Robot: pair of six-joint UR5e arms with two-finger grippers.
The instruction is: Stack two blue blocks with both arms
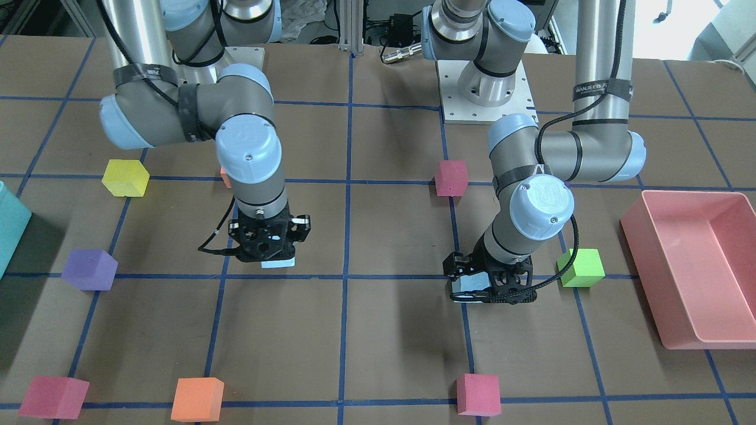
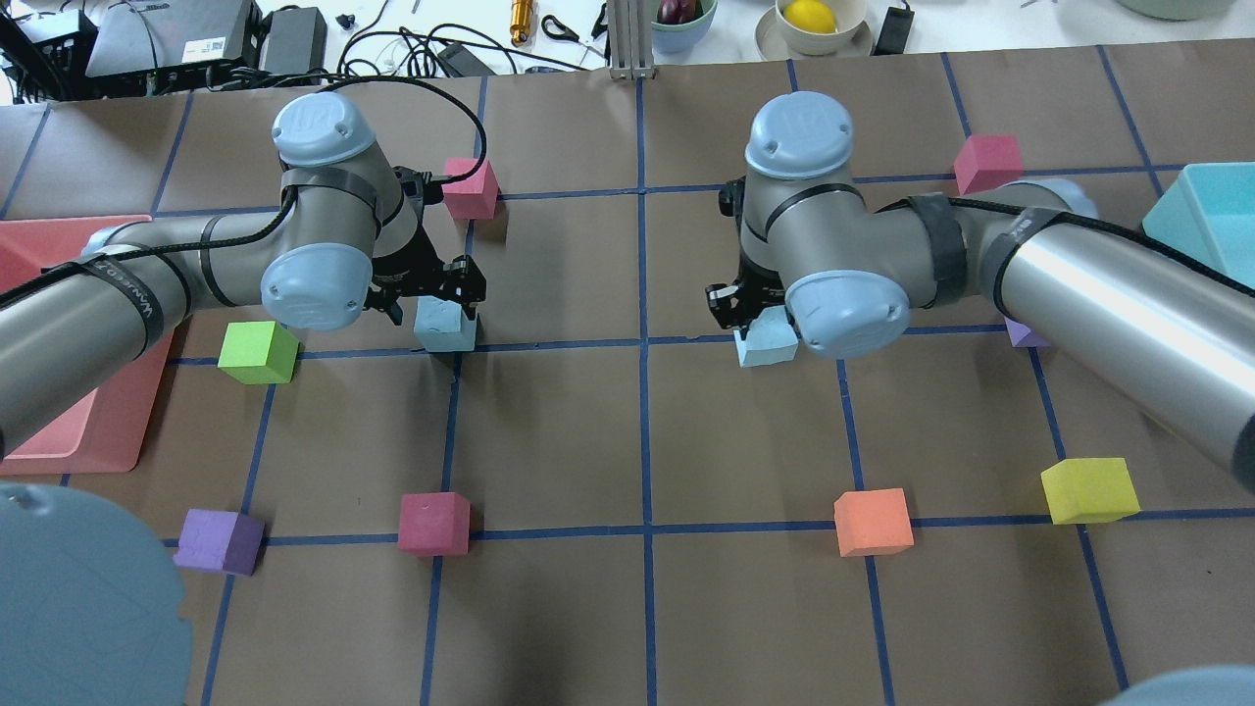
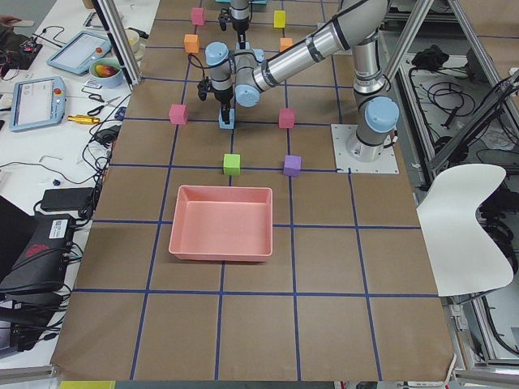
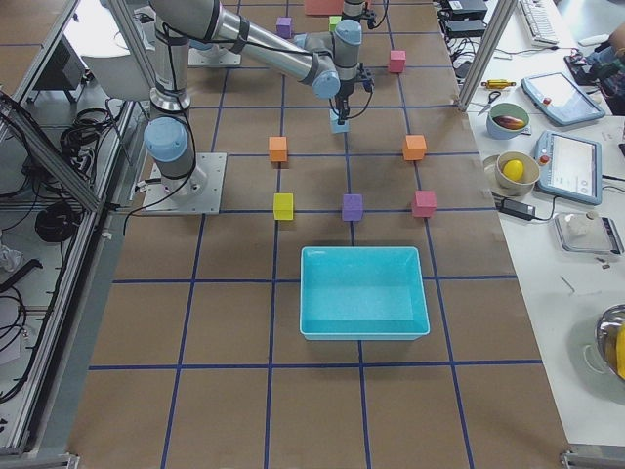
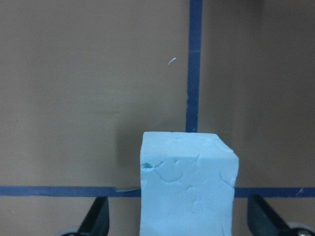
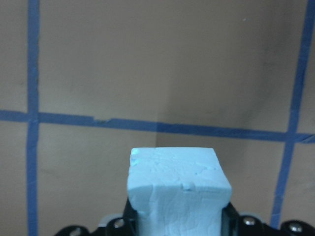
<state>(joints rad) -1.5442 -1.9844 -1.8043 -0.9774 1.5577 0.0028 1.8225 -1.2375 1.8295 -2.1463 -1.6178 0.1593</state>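
Note:
Two pale blue blocks are in view, one on the brown table and one held above it. One blue block stands between the fingers of my left gripper. In the left wrist view this block has a gap to each finger, so the left gripper is open around it. The other blue block is in my right gripper. In the right wrist view the fingers press its sides, so the right gripper is shut on that block. It is off the table.
A green cube and a pink tray lie left of the left gripper. A red cube sits just beyond it. A teal bin is at the far right. Red, orange, yellow and purple cubes lie nearer.

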